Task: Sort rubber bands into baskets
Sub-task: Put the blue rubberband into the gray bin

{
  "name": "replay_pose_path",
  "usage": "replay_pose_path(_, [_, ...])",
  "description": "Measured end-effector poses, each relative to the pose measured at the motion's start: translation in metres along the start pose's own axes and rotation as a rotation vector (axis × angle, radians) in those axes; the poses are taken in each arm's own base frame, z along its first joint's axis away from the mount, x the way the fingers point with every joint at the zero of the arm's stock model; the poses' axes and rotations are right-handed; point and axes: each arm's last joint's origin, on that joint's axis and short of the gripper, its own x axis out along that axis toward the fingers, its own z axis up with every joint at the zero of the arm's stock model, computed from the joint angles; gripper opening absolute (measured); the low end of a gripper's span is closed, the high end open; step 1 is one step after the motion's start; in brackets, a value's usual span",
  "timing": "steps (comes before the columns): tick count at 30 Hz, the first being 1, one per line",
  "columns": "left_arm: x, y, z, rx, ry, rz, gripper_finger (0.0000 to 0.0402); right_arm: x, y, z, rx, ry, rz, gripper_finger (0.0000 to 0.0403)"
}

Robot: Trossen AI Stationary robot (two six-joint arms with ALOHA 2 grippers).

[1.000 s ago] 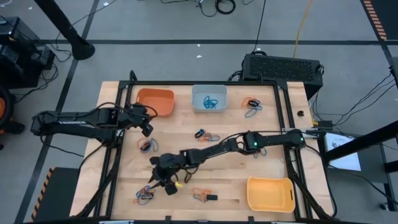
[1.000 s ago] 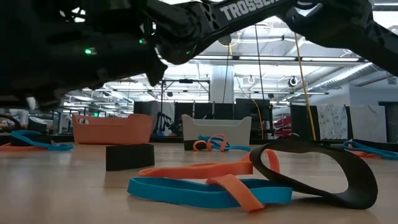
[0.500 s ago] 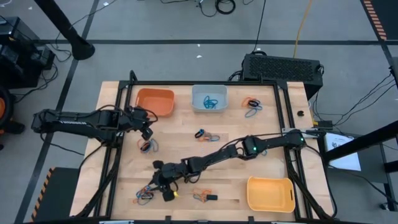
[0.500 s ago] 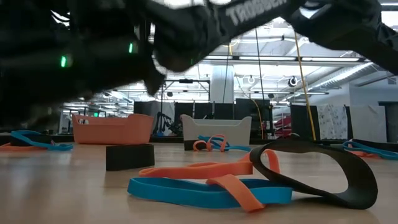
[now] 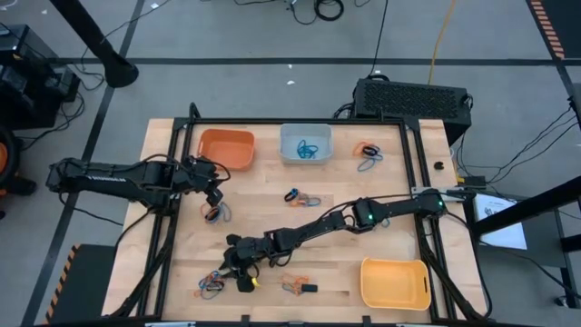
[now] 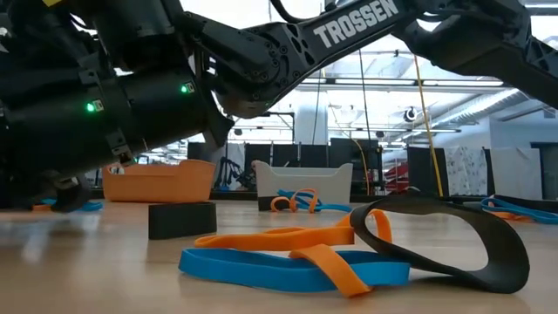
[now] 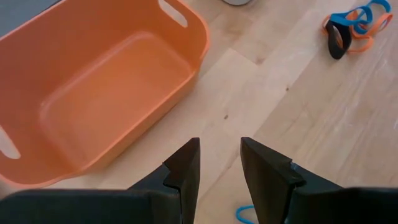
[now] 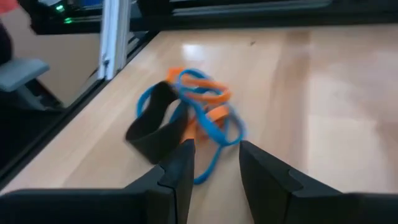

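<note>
Rubber bands lie in small heaps on the wooden table: near left [image 5: 211, 287], left of centre [image 5: 215, 213], centre [image 5: 300, 196], far right [image 5: 368, 154] and near centre [image 5: 292, 286], which fills the low view's foreground [image 6: 349, 253]. The orange basket [image 5: 227, 148] and the blue-grey basket [image 5: 305, 143], with blue bands in it, stand at the far edge. The yellow basket [image 5: 395, 282] stands near right. My right gripper [image 5: 229, 270] is open and empty just short of the near-left heap [image 8: 186, 112]. My left gripper [image 7: 219, 144] is open and empty beside the orange basket [image 7: 93, 93].
A small black block [image 6: 181, 220] lies beside the near-centre heap. Black frame rails [image 5: 168, 227] run along the table's left and right sides. My right arm [image 5: 318, 222] stretches slantwise across the middle of the table.
My right gripper has gone down and a little toward the table's near-left corner, closing on the near-left heap. My left gripper has shifted slightly toward the near edge. No band has moved.
</note>
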Motion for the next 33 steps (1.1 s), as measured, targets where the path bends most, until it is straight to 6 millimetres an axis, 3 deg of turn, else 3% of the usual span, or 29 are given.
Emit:
replay_pose_path(12, [0.0,0.0,0.0,0.0,0.0,0.0,0.0123,0.001,0.008,-0.003,-0.031,0.013,0.005,0.0115])
replay_pose_path(23, [0.0,0.0,0.0,0.0,0.0,0.0,0.0123,0.001,0.007,-0.007,-0.011,0.064,-0.011,0.0013])
replay_pose_path(26, [0.0,0.0,0.0,0.0,0.0,0.0,0.0123,0.001,0.006,-0.005,-0.02,0.05,-0.028,0.0005])
replay_pose_path(33, [0.0,0.0,0.0,0.001,0.002,0.0,0.0123,-0.007,0.008,0.019,-0.105,-0.028,-0.137,0.0001])
